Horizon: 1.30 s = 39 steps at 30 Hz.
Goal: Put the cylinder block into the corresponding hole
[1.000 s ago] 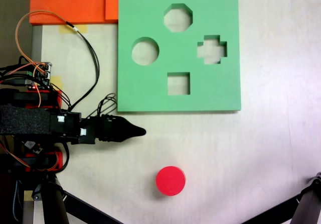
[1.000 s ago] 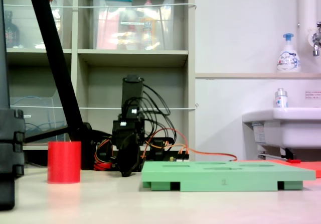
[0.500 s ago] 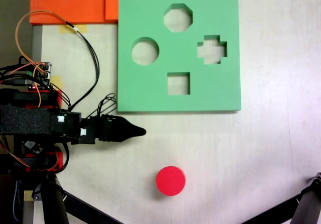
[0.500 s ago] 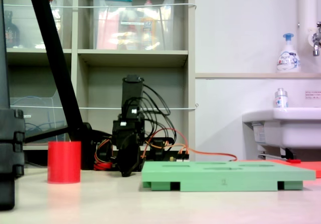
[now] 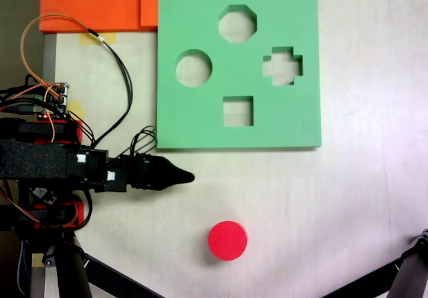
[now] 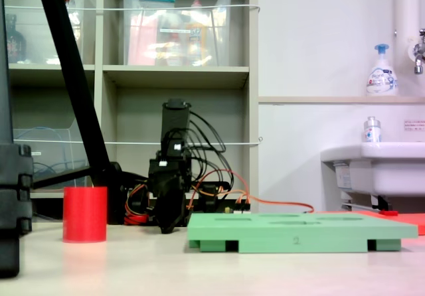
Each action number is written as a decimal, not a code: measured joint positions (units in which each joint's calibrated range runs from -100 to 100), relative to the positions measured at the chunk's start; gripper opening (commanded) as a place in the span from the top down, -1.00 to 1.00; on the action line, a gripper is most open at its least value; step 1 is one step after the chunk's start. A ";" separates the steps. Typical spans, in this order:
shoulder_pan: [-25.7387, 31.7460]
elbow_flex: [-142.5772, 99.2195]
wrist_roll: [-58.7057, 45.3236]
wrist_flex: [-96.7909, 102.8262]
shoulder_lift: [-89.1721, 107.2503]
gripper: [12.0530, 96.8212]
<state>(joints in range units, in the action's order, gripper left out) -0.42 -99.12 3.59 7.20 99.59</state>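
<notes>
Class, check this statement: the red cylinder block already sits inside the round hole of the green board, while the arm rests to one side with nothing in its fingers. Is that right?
Not quite. The red cylinder block stands on the bare table, apart from the green board; the round hole is empty, as the top-down fixed view shows. The rest holds: the arm rests at the left, and nothing is in its fingers.
</notes>
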 measured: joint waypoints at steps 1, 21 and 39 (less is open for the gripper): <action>-0.20 0.00 0.20 0.00 0.00 0.10; -1.61 0.00 0.88 0.00 0.00 0.05; -4.93 -0.29 39.56 37.20 -0.14 0.13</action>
<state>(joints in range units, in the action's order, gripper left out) -5.35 -99.41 43.15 44.40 99.45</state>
